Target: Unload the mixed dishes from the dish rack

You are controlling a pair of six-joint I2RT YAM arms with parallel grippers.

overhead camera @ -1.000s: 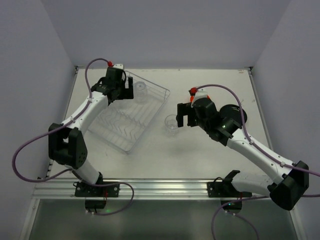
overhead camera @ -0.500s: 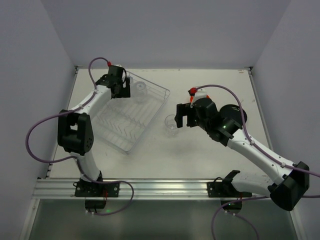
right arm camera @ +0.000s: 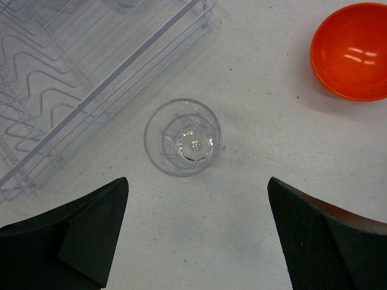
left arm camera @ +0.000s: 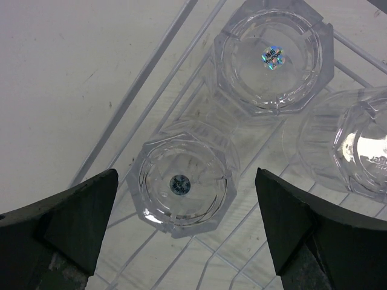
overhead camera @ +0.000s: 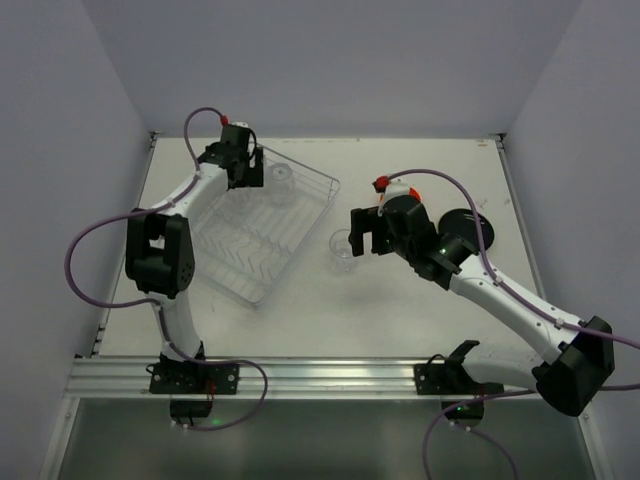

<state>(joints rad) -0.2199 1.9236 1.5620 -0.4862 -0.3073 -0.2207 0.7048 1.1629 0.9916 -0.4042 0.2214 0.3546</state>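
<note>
- Dish rack (overhead camera: 262,228) sits toward the far-left corner of the table (overhead camera: 400,320).
- Orange bowl (right arm camera: 354,51) is already out, nearer the right edge.
- Left claw (left arm camera: 185,181) is wide open, straddling a racked tumbler (left arm camera: 184,188): drop straight, stay centred, squeeze gently.
- Right claw (right arm camera: 196,181) is spread open, empty, above an unloaded tumbler (right arm camera: 182,138) mid-table.

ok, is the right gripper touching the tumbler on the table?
Apart: right wrist view shows the right gripper open, bare table between its fingers and the tumbler.
</note>
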